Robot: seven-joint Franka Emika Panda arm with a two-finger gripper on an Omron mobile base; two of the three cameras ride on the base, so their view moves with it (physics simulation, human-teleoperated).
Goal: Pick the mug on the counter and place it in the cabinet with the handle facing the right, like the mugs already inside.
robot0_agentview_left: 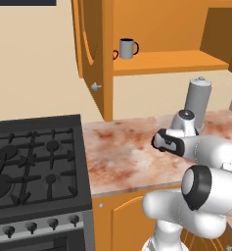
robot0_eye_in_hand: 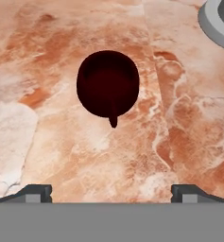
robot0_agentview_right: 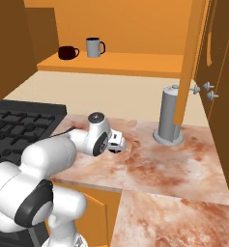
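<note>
The mug (robot0_eye_in_hand: 107, 82) is a squat, dark maroon cup standing upright on the counter (robot0_eye_in_hand: 61, 142), seen from straight above in the hand view. Its handle points toward the bottom of that view. My gripper (robot0_eye_in_hand: 112, 191) hangs above it, open, with both fingertips spread wide and nothing between them. In the base views my hand (robot0_agentview_left: 165, 142) (robot0_agentview_right: 111, 141) hovers low over the marble counter (robot0_agentview_left: 122, 152) (robot0_agentview_right: 174, 169) and hides the mug. The cabinet (robot0_agentview_left: 166, 61) (robot0_agentview_right: 116, 62) stands open above, holding a grey mug (robot0_agentview_left: 127, 48) (robot0_agentview_right: 94, 47) and a dark mug (robot0_agentview_right: 67, 52).
A tall grey canister (robot0_agentview_left: 198, 98) (robot0_agentview_right: 170, 116) with a knobbed lid stands on the counter close to my hand; its base (robot0_eye_in_hand: 217, 19) shows in the hand view. The black gas stove (robot0_agentview_left: 34, 162) (robot0_agentview_right: 19, 125) lies to the left. The open cabinet door (robot0_agentview_left: 93, 59) juts out overhead.
</note>
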